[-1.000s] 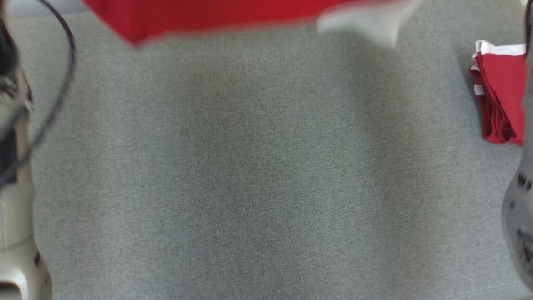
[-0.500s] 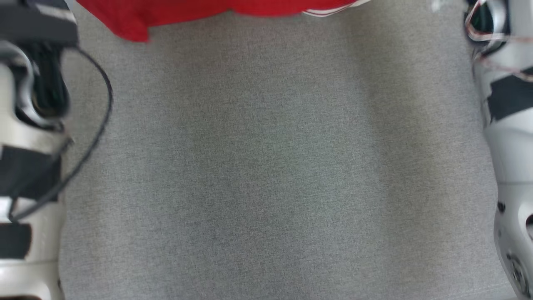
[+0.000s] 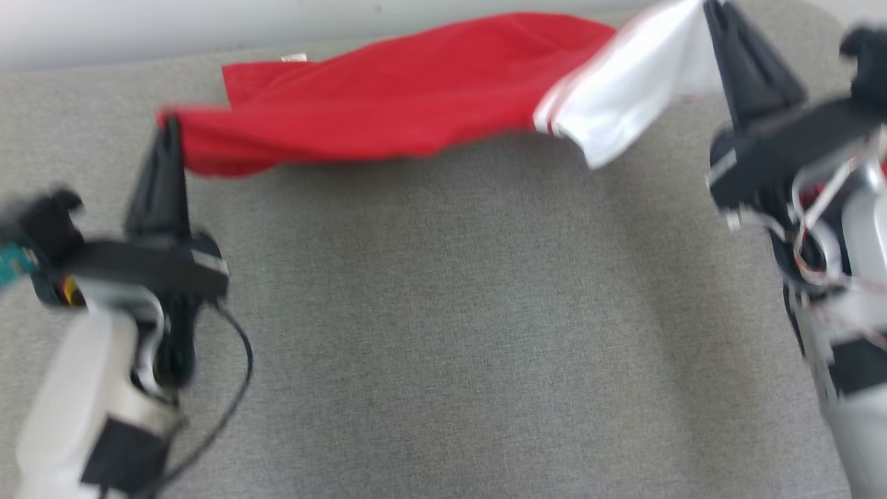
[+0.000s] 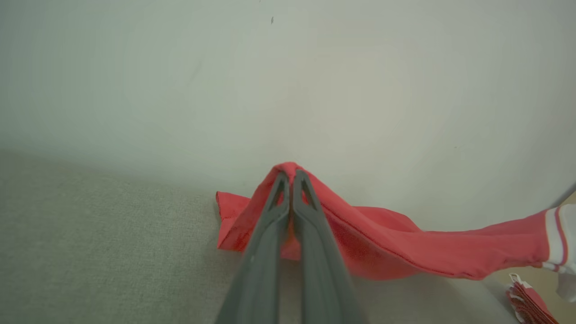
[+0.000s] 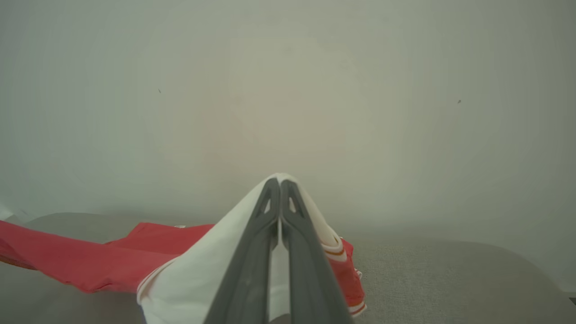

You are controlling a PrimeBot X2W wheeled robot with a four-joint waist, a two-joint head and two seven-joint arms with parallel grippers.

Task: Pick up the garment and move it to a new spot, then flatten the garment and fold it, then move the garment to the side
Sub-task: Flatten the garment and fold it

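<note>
You are handling one garment point(image 3: 388, 104), red with one white part point(image 3: 624, 104) edged in thin red stripes. It is hanging stretched between your two grippers over the far edge of the grey cloth surface point(image 3: 450, 333). Your left gripper point(image 3: 166, 128) is pinching the red end. In the left wrist view its two fingers point(image 4: 265, 243) are pressing together, with red fabric bunching over their tips. Your right gripper point(image 3: 714, 14) is clamping the white end. In the right wrist view its two fingers point(image 5: 252, 261) are likewise meeting, with white cloth draping down both sides. The garment's middle is sagging slightly, and one red corner is trailing toward the pale wall point(image 3: 104, 28); whether it is touching the surface cannot be told. One black cable point(image 3: 248, 360) is looping beside your left forearm. In the left wrist view, one folded red-and-white piece point(image 4: 526, 301) is lying at the lower right, well apart from the held garment. Motion blur is softening both arms in the head view.
</note>
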